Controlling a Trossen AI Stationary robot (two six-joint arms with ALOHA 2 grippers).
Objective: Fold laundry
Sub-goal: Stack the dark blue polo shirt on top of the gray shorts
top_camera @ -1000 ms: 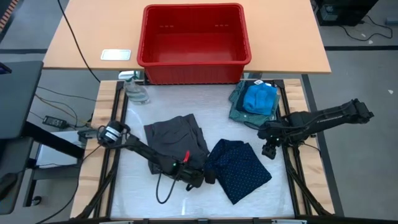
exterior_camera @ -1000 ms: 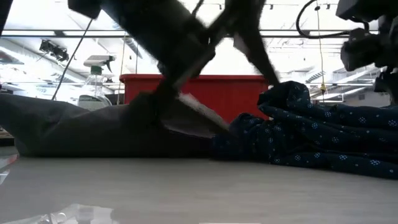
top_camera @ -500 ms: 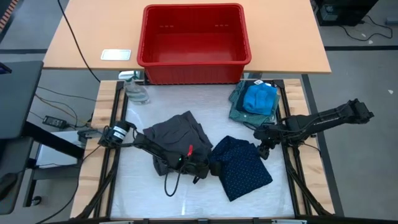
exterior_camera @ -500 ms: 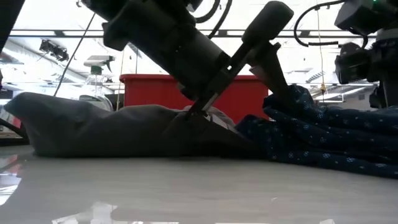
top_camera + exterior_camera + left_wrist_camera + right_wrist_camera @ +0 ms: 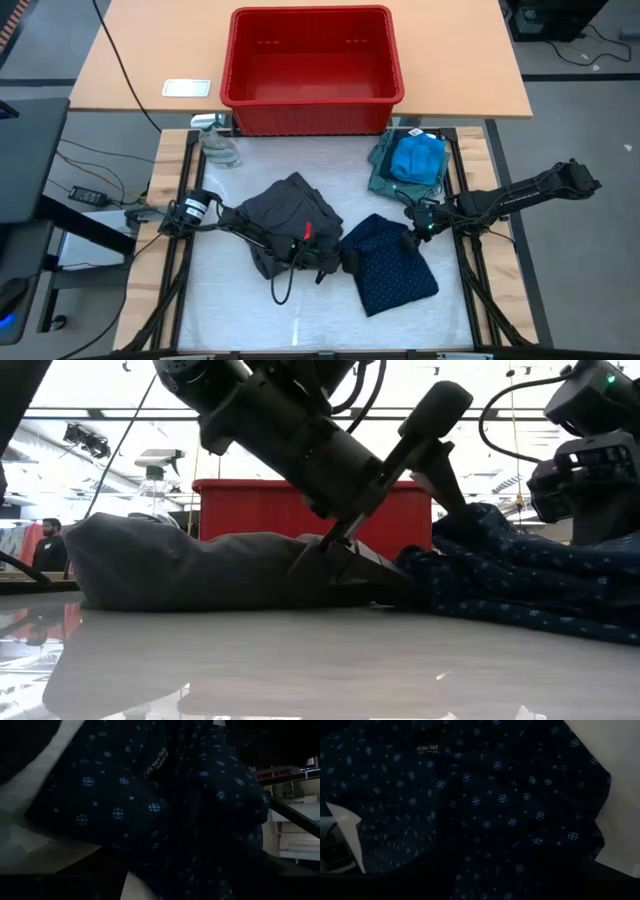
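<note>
The navy dotted piece [image 5: 392, 268] lies crumpled on the table right of centre and fills both wrist views [image 5: 150, 805] [image 5: 485, 810]. The large charcoal-grey garment [image 5: 288, 212] lies bunched just left of it [image 5: 200, 565]. My left gripper [image 5: 337, 262] is low between the two, open wide, at the dotted piece's left edge. My right gripper [image 5: 415, 229] hovers over the dotted piece's far right corner. The bright blue small one [image 5: 418, 158] rests on the grey-green shirt [image 5: 383, 178] at the far right. The dark navy small one shows between them. My left gripper comes in slanting down from the table's left. One finger [image 5: 318, 552] is down at the charcoal garment's right edge [image 5: 352, 560], and the other [image 5: 452, 480] is by the dotted piece's raised fold [image 5: 480, 525]. I cannot tell whether either finger touches cloth.
A red plastic bin [image 5: 312, 100] stands on the wooden desk beyond the far edge. A spray bottle [image 5: 216, 146] is at the far left corner. A cable loop [image 5: 283, 290] hangs off my left arm onto the bare table surface [image 5: 250, 320]. A person [image 5: 45, 545] stands far behind.
My left gripper has moved toward the far edge and to the right, in between the two garments. The charcoal garment has bunched up toward the far side. The dotted piece has shifted and gathered a little toward the far edge. My right gripper has moved left toward the dotted piece's far right corner.
</note>
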